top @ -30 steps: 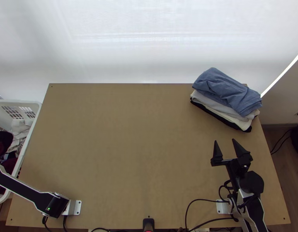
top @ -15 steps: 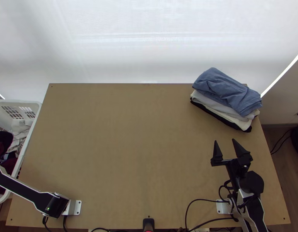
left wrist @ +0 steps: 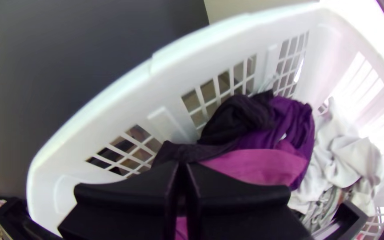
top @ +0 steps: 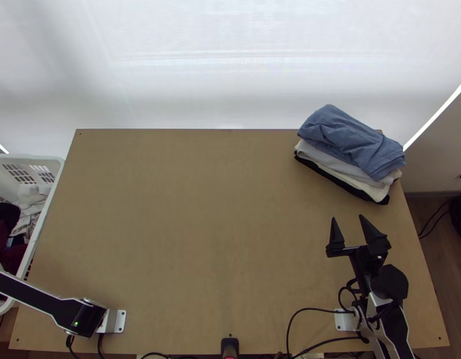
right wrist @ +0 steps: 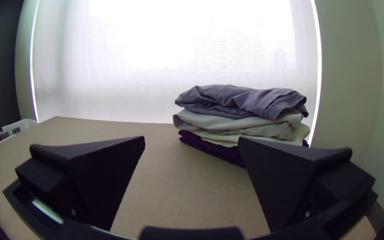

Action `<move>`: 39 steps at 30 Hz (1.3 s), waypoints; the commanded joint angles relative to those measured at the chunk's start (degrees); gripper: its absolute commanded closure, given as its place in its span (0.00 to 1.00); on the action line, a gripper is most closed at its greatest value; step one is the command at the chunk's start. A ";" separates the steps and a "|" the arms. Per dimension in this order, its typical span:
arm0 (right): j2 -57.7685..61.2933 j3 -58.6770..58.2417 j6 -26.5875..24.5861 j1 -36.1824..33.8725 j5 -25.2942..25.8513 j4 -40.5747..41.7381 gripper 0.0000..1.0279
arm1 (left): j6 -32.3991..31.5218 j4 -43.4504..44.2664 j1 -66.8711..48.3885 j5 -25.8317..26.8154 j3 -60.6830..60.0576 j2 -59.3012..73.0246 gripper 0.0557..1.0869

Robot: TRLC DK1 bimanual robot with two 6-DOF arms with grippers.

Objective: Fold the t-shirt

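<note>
Purple cloth [left wrist: 295, 122] lies bunched beyond the left gripper's [left wrist: 182, 165] 2 closed fingers.

A white blind [top: 230, 78] hangs beyond the far edge of the table [top: 188, 227]. At the far right lies a stack of folded clothes: blue [top: 353, 143] on top, pale ones [top: 341, 164] beneath, a dark one [top: 344, 183] lowest. A white basket [top: 55, 166] stands beside the left edge. Past the right edge, thin black cables [top: 436, 216] hang by the wall [top: 439, 149], above the wooden floor [top: 426, 257]

The left arm [top: 39, 298] has swung slightly toward the near side.
</note>
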 commanded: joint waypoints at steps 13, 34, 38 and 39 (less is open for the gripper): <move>-0.49 -0.75 -0.39 -0.12 -0.03 -0.18 0.04 | -9.89 -14.06 -4.48 14.09 0.49 -28.36 0.96; -0.49 -0.75 -0.39 -0.12 -0.03 -0.18 0.04 | -18.33 -12.03 -24.51 10.67 -1.70 -15.88 0.96; -0.49 -0.75 -0.39 -0.12 -0.03 -0.18 0.04 | -17.54 -12.83 -25.22 10.67 -1.53 -15.18 0.41; -0.49 -0.75 -0.39 -0.12 -0.03 -0.18 0.04 | -17.45 -13.35 -25.31 10.67 -1.53 -15.88 0.25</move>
